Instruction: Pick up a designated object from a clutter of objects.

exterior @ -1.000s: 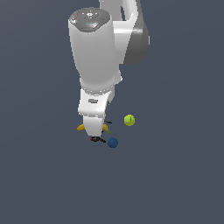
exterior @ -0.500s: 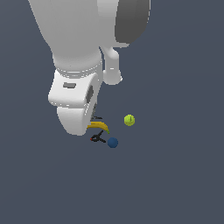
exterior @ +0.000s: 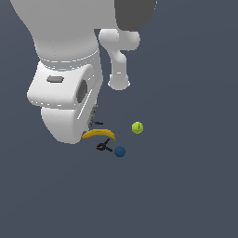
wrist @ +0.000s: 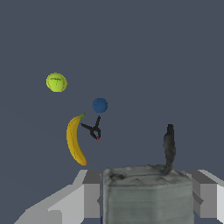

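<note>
In the wrist view my gripper (wrist: 148,192) is shut on the whitish-grey block (wrist: 148,199), which fills the gap between the two grey fingers (wrist: 85,194). A dark strip (wrist: 169,146) stands up from the block's edge. The block is held well above the rest of the clutter: yellow banana (wrist: 74,140), black-and-red clamp (wrist: 94,130), blue ball (wrist: 99,105) and yellow-green ball (wrist: 56,82). In the exterior view the big white hand (exterior: 67,100) hides most of the gripper (exterior: 93,117); the banana (exterior: 98,134), clamp (exterior: 104,147), blue ball (exterior: 120,151) and yellow-green ball (exterior: 137,127) lie on the floor.
The arm's white base link (exterior: 119,60) stands behind the clutter in the exterior view. The floor around the objects is a plain dark grey-blue surface.
The hand has risen and come towards the exterior camera, shifting to that view's left and looking much larger. The banana, clamp and two balls have stayed where they were.
</note>
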Controlling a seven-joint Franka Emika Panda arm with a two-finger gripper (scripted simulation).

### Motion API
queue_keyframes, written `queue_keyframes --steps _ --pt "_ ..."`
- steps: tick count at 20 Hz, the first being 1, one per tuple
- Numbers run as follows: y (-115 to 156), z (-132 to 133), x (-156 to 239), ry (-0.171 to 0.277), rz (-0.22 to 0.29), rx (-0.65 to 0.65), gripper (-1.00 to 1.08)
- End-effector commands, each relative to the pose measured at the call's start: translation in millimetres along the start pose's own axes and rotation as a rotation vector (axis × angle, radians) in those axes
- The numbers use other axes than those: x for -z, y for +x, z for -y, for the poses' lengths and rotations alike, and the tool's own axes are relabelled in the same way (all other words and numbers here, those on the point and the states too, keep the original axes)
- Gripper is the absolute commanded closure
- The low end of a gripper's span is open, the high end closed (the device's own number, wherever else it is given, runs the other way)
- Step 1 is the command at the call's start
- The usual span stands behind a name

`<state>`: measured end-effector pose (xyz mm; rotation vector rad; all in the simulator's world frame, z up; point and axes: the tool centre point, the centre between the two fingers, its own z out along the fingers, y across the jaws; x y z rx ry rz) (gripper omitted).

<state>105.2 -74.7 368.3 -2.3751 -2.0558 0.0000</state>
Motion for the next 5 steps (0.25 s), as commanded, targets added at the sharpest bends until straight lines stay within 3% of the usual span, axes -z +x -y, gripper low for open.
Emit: queue_keyframes --steps 1,5 --pt "-0.9 -2.1 3.5 0.0 0.0 0.0 1.08" --pt "-0.9 -3.0 4.5 0.0 0.0 0.001 1.08"
